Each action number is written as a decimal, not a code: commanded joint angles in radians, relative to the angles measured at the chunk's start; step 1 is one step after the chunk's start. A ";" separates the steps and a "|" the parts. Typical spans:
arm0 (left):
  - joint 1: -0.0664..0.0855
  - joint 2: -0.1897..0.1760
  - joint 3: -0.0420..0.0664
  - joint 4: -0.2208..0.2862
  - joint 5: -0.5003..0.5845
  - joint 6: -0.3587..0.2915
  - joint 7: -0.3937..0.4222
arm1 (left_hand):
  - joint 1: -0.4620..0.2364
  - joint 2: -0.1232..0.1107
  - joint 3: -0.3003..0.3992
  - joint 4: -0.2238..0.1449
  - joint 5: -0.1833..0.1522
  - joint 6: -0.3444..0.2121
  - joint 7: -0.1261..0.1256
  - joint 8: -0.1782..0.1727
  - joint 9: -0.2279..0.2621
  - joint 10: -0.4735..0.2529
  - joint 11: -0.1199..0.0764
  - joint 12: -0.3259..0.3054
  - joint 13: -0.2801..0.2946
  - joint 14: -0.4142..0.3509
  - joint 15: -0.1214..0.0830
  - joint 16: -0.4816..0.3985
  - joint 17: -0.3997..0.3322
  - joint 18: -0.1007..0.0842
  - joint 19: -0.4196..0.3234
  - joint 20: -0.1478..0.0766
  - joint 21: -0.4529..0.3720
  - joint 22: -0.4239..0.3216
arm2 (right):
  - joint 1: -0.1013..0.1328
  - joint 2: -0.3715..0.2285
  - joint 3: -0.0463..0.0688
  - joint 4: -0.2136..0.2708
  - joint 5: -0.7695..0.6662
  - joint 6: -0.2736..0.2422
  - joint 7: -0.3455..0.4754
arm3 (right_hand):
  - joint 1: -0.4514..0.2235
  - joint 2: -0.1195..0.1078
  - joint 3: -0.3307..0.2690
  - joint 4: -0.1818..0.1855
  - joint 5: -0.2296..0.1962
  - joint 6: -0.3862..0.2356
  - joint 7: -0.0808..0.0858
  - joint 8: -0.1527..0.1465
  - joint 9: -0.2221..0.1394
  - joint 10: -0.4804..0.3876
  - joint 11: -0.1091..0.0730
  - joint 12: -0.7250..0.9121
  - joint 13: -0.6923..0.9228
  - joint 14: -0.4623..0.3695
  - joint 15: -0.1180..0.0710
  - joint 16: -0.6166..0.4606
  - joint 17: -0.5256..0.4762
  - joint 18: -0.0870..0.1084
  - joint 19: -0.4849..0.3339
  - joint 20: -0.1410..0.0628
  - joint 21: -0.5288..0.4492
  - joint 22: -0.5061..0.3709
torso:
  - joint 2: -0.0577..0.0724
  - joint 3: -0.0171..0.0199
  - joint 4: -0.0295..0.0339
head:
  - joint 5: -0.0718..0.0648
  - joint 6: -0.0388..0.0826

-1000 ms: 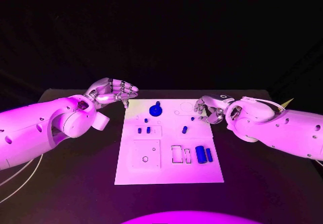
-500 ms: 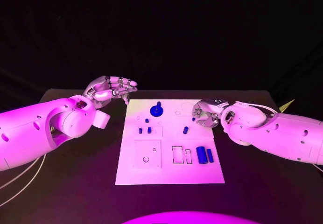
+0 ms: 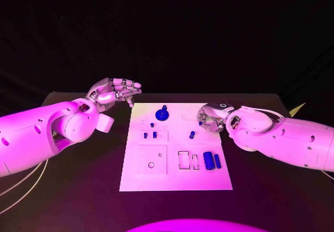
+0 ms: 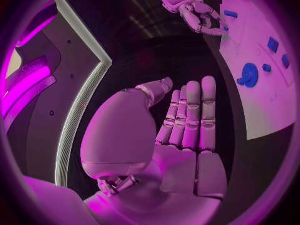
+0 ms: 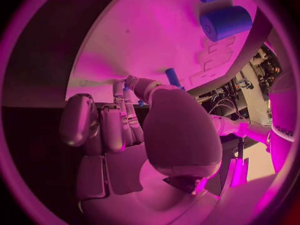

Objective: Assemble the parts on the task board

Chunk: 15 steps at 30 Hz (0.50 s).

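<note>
— Where is the board found?
— It is laid flat in the middle of the black table. A round blue part is seen near its far edge, small pegs are stood in the middle rows, and two blue cylinders are laid side by side toward the near right.

— How is the left hand held?
— It is raised beside the board's far left corner, apart from it. Nothing is held; in the wrist view the fingers are stretched out straight and side by side, with the thumb set apart.

— And the right hand?
— It is placed over the board's far right part. Its fingers are bent down toward the white surface, just beside a small upright peg. Whether that peg is touched or gripped cannot be told, as the fingertips are hidden by the palm and thumb.
</note>
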 commanded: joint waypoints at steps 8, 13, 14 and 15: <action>0.000 -0.001 0.001 0.004 0.012 0.009 0.014 | -0.002 0.001 -0.008 -0.001 0.002 -0.007 0.001 0.006 0.001 -0.009 -0.002 0.005 0.001 -0.010 -0.001 -0.008 -0.002 0.015 -0.007 0.002 -0.007 -0.002 | -0.006 0.011 0.000 -0.005 -0.013 0.008 0.001 | 0.000 0.010 0.008 -0.007 -0.003 0.015 -0.001 0.006 0.005 0.013 0.000 -0.007 -0.005 0.056 -0.006 0.005 0.004 -0.017 0.008 -0.003 0.006 0.005 | 0.001 0.0003 0.0002 | 0.000 -0.004; 0.000 -0.001 0.001 0.004 0.012 0.009 0.013 | -0.001 0.002 -0.009 -0.002 0.002 -0.008 0.001 0.006 0.001 -0.010 -0.002 0.006 0.001 -0.010 -0.001 -0.009 -0.003 0.015 -0.006 0.002 -0.008 -0.003 | -0.007 0.019 0.000 -0.003 -0.014 0.009 0.001 | 0.000 0.010 0.008 -0.007 -0.003 0.015 -0.001 0.006 0.005 0.013 0.000 -0.007 -0.005 0.056 -0.006 0.005 0.004 -0.017 0.008 -0.003 0.006 0.005 | 0.001 0.0004 0.0005 | 0.001 -0.005; 0.000 -0.001 0.001 0.004 0.012 0.009 0.013 | -0.001 0.002 -0.009 -0.002 0.002 -0.008 0.001 0.006 0.001 -0.010 -0.002 0.006 0.001 -0.010 -0.001 -0.009 -0.003 0.015 -0.006 0.002 -0.008 -0.003 | -0.007 0.020 0.000 -0.003 -0.015 0.010 0.000 | -0.001 0.009 0.008 -0.009 -0.003 0.016 -0.001 0.006 0.005 0.014 0.000 -0.008 -0.005 0.056 -0.006 0.005 0.004 -0.017 0.008 -0.003 0.007 0.006 | 0.000 0.0003 0.0007 | 0.000 -0.006; 0.000 -0.001 0.001 0.004 0.012 0.009 0.013 | -0.001 0.002 -0.009 -0.002 0.002 -0.008 0.001 0.006 0.001 -0.010 -0.002 0.006 0.001 -0.010 -0.001 -0.009 -0.003 0.015 -0.006 0.002 -0.008 -0.003 | -0.008 0.021 0.000 -0.003 -0.016 0.011 -0.001 | -0.002 0.008 0.008 -0.010 -0.004 0.016 0.000 0.005 0.005 0.014 0.000 -0.009 -0.006 0.056 -0.006 0.005 0.004 -0.018 0.008 -0.003 0.007 0.006 | 0.000 0.0002 0.0007 | 0.000 -0.007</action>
